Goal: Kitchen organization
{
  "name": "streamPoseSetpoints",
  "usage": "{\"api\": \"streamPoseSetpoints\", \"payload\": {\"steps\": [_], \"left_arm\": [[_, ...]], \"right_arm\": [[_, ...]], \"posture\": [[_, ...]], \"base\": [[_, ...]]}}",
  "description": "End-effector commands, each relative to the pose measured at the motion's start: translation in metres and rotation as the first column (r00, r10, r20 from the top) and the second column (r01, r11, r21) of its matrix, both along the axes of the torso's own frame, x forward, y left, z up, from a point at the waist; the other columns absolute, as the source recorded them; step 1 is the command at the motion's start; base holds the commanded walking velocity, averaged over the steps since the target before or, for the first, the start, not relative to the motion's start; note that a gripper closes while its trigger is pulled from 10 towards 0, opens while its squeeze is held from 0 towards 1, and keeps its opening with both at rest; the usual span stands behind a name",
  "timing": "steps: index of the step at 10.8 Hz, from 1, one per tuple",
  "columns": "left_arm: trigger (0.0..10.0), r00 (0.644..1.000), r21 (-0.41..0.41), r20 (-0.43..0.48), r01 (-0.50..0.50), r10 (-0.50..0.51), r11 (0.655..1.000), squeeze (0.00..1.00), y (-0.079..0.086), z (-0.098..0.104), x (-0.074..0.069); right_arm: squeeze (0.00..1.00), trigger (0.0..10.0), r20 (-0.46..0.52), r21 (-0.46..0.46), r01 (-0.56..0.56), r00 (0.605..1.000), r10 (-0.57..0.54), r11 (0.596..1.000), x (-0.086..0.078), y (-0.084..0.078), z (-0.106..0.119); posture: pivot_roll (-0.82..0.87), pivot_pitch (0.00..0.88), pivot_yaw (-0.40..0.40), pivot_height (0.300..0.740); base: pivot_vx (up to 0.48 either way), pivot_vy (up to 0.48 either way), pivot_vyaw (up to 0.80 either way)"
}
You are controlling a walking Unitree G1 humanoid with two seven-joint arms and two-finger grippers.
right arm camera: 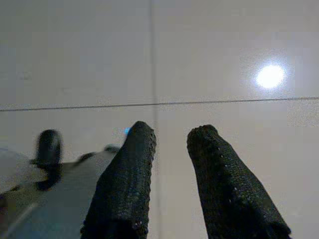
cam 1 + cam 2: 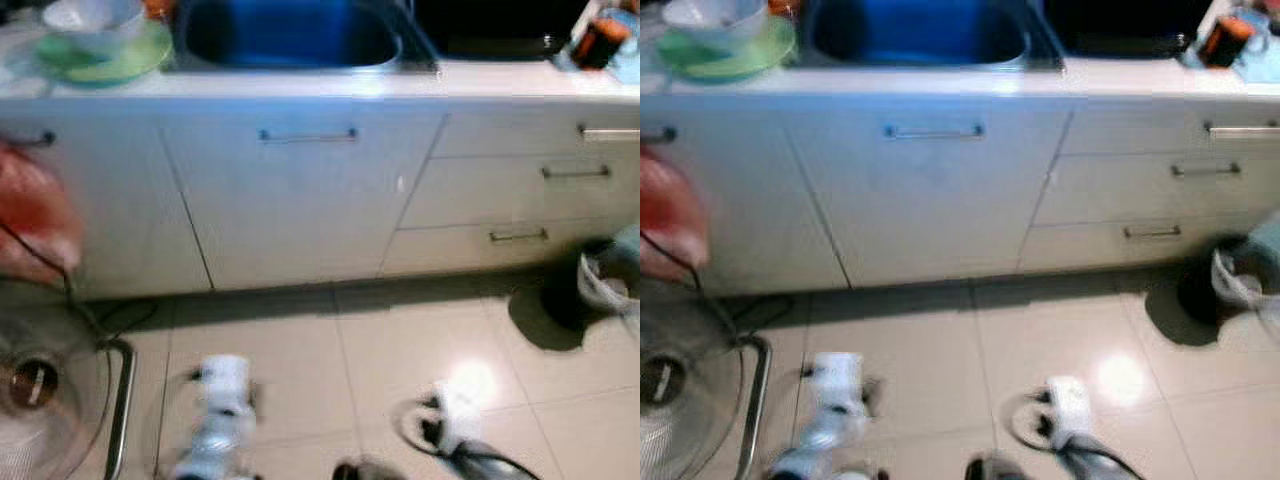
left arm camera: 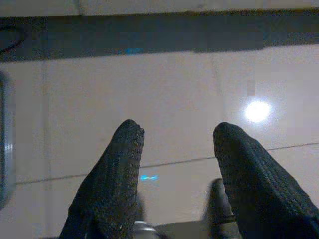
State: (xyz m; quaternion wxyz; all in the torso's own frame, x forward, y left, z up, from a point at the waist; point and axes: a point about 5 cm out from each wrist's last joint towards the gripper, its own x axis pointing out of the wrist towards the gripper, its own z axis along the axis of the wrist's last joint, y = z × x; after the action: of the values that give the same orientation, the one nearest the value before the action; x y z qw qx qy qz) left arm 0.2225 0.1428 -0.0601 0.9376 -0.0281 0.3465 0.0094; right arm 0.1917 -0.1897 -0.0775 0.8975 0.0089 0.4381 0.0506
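Note:
I face a white kitchen counter (image 2: 330,85) with a steel sink (image 2: 290,35) set into it. A pale bowl (image 2: 92,18) rests on a green plate (image 2: 125,58) to the left of the sink. An orange and black object (image 2: 600,42) lies on the counter at the far right. Both arms hang low over the tiled floor, blurred: the left arm (image 2: 222,405) and the right arm (image 2: 445,420). My left gripper (image 3: 177,132) is open above bare tile. My right gripper (image 1: 172,134) is open too, its fingers closer together, with nothing between them.
White cabinet doors (image 2: 300,200) and drawers (image 2: 520,190) with bar handles run below the counter. A fan (image 2: 40,385) stands at the lower left, with a red bag (image 2: 30,215) above it. A dark bin with a white liner (image 2: 600,285) sits at the right.

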Motion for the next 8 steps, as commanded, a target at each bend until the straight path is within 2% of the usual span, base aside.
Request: {"api": "streamPoseSetpoints", "payload": {"steps": [1, 8], "left_arm": [[10.0, 1.0, 0.031, -0.007, -0.018, 0.018, 0.999, 0.0, 0.0105, -0.0009, -0.002], [10.0, 1.0, 0.029, 0.019, -0.018, 0.017, 0.999, 0.0, 0.0018, 0.0029, 0.0005]], "right_arm": [[0.0, 10.0, -0.004, 0.016, 0.003, 1.0, -0.003, 1.0, -0.0008, 0.0049, -0.001], [0.0, 10.0, -0.002, 0.014, -0.007, 1.0, 0.007, 1.0, -0.0008, 0.0049, -0.0009]], "posture": [[0.07, 0.153, -0.09, 0.74], [0.07, 0.153, -0.09, 0.74]], "base": [[0.277, 0.0, 0.0], [0.267, 0.0, 0.0]]}}
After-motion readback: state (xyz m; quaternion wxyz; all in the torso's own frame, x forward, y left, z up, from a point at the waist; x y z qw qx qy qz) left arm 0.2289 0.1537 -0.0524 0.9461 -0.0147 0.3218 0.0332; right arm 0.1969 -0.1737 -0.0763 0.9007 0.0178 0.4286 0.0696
